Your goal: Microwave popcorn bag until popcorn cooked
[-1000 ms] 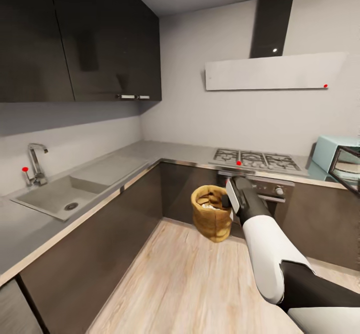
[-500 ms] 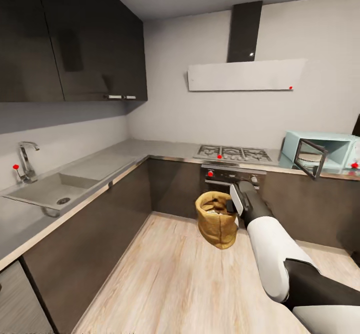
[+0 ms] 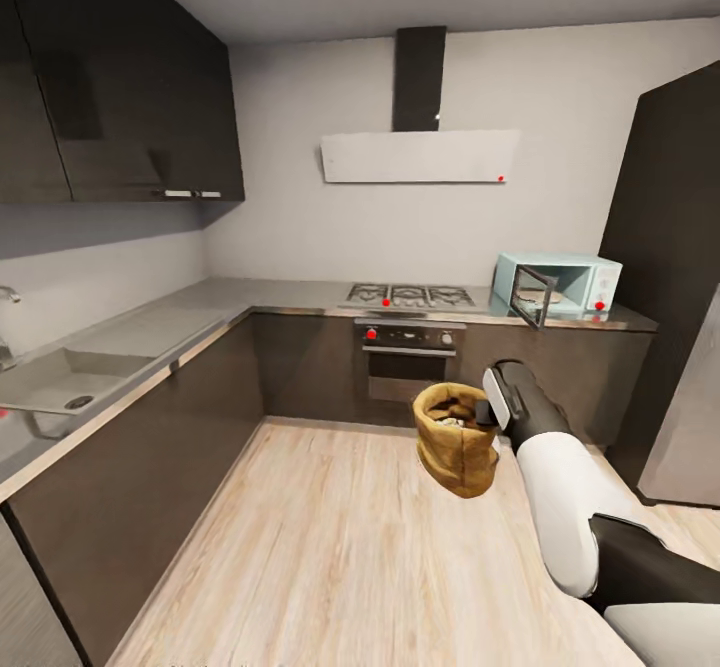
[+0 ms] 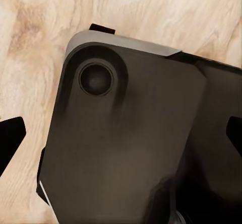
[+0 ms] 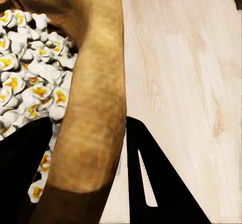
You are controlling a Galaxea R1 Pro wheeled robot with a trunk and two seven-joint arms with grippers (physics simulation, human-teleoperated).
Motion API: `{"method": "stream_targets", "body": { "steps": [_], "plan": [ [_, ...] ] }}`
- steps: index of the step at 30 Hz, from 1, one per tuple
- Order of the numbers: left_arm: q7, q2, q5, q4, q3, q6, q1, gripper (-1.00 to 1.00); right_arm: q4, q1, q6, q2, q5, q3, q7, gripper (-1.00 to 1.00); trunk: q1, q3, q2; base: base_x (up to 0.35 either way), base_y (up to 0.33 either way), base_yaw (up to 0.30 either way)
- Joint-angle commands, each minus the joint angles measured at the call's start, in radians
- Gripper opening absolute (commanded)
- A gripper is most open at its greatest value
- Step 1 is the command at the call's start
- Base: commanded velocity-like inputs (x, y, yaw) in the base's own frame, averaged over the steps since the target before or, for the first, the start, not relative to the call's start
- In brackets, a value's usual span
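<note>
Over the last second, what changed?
The camera panned right and pulled back: the microwave, door open, came fully into frame, the sink slid toward the left edge, and a tall dark cabinet appeared. The right gripper stays shut on the popcorn bag rim.

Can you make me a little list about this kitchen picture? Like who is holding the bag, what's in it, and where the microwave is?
holder: right gripper, its fingers pinching the rim
bag: popcorn bag, carried upright above the wooden floor
inside the bag: white and yellow popcorn
microwave: microwave on the countertop, right of the gas hob
microwave door: open
left gripper: cannot tell whether open or shut
</note>
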Motion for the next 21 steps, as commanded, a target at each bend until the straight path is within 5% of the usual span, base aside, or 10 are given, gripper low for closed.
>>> {"method": "stream_targets", "body": {
  "steps": [1, 21],
  "plan": [
    [0.0, 0.0, 0.004, -0.001, 0.0, -0.002, 0.0, 1.0, -0.001, -0.001, 0.003, -0.001, 0.008, -0.007, 0.004, -1.0, 0.0, -0.001, -0.001, -0.189, 0.0, -0.295],
    [0.0, 0.001, 0.004, -0.001, 0.0, -0.002, 0.0, 1.0, 0.001, -0.001, 0.003, -0.021, 0.007, -0.007, 0.004, -1.0, 0.0, -0.001, -0.001, -0.009, 0.0, -0.296]
  ]
}}
